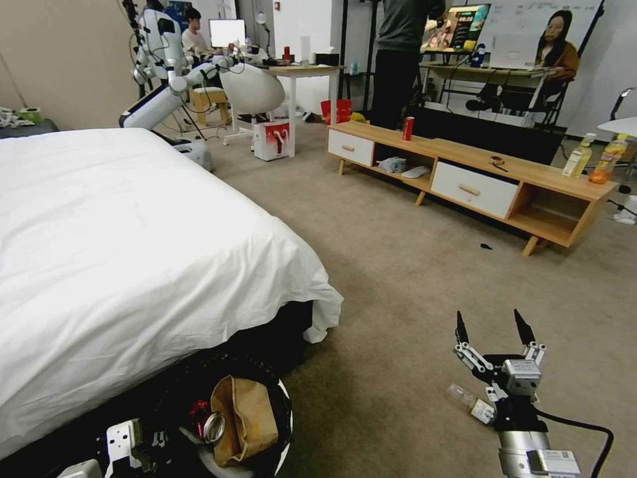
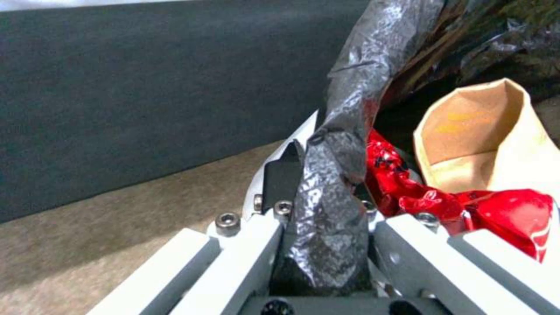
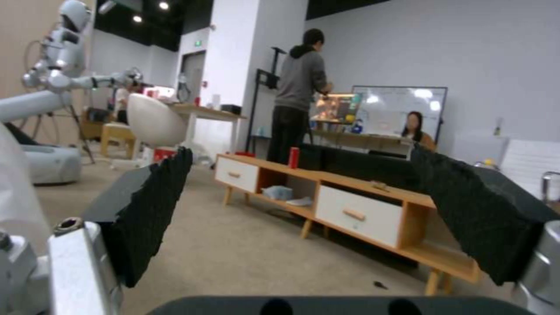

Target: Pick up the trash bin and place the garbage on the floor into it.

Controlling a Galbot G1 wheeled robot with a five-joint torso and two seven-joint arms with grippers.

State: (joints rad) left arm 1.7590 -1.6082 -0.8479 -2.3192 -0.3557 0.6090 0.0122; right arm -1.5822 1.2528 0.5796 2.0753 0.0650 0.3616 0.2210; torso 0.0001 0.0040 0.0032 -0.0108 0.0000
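trash bin (image 1: 282, 425) w/ paper bag (image 1: 242, 418) is held at rim by left gripper (image 2: 327, 192), clamped; right gripper (image 1: 494, 328) is spread wide over bottle (image 1: 470, 402) on floor.

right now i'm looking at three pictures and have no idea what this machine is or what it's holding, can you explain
This is a wheeled robot with two arms, in a bedroom-like room. The wide picture comes from a camera on its head, looking down; the other two come from cameras on its wrists.

Low on the robot's left, beside the bed, the left gripper is shut on the black bag rim of the trash bin. Inside the bin lie a tan paper bag and a crushed red can.

On the right, the right gripper is open and holds nothing. Just beside it, a small clear bottle lies on the carpet.
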